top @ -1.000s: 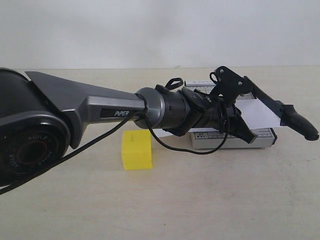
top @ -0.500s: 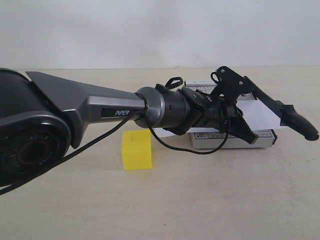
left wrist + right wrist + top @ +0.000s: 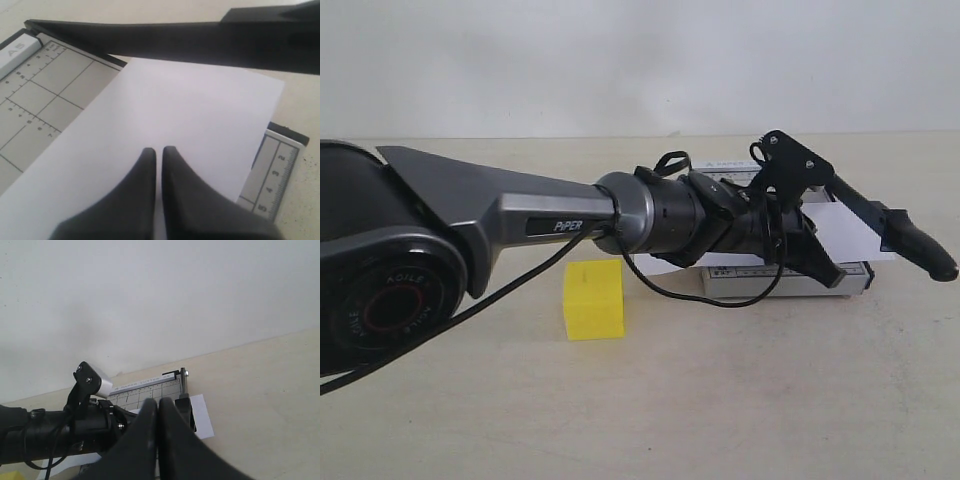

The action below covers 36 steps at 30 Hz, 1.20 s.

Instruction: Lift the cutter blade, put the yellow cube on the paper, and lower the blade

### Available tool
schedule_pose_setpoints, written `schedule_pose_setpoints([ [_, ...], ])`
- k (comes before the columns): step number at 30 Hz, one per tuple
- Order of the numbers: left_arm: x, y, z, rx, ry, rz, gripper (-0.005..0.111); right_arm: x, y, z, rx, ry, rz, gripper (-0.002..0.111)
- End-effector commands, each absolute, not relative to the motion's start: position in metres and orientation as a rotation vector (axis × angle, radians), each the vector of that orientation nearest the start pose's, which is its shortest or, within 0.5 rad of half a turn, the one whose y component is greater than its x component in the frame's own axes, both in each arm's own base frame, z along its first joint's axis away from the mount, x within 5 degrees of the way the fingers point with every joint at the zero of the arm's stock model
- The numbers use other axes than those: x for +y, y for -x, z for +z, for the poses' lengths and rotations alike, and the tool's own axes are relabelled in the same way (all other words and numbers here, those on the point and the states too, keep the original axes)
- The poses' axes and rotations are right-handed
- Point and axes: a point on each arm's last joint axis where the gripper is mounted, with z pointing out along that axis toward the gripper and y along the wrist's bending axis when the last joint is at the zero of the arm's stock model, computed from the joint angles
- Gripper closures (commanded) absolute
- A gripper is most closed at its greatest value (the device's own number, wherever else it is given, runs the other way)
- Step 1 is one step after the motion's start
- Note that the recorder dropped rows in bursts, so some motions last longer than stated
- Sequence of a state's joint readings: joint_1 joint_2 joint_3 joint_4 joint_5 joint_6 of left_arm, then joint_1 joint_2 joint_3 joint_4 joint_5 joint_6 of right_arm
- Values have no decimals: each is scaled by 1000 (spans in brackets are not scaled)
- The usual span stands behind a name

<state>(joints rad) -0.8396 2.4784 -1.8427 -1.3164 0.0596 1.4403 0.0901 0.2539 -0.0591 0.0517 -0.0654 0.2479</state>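
Reaching across from the left, the left arm (image 3: 520,215) stretches over the table (image 3: 720,400) toward the trimmer (image 3: 775,283). The cube (image 3: 593,299) stands on the table well behind the left gripper (image 3: 156,150), back along the arm and apart from it, not on the paper (image 3: 175,115). The left gripper's jaws are drawn almost together, only a thin slit showing between them, and they hold nothing. Their tips hover just over the paper, which lies across the grey gridded trimmer directly beneath and ahead of them. Beyond the tips the blade (image 3: 165,42) is raised, slanting up clear of the paper. Its handle (image 3: 925,250) hangs free past the jaws at the far right, and nothing grips it. The right gripper (image 3: 158,402) has its jaws pressed together, empty. The trimmer, the paper's end and the left arm's wrist lie ahead of its tips, apart from them.
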Motion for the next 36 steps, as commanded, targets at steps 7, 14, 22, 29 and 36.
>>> schedule_pose_setpoints([
  [7,-417,-359,106,1905,-1040,-490,72,7,-78,223,1601,-166,298,108],
  [14,-417,-359,125,1886,-1004,-513,51,7,-78,223,1601,-166,298,108],
  [22,-408,-353,196,1865,-814,-634,51,7,-78,223,1601,-166,298,108],
  [29,-353,-326,226,1901,-703,-452,51,7,-78,223,1601,-166,298,108],
  [36,-248,-292,229,2078,-344,114,51,6,-74,226,1556,-162,302,108],
])
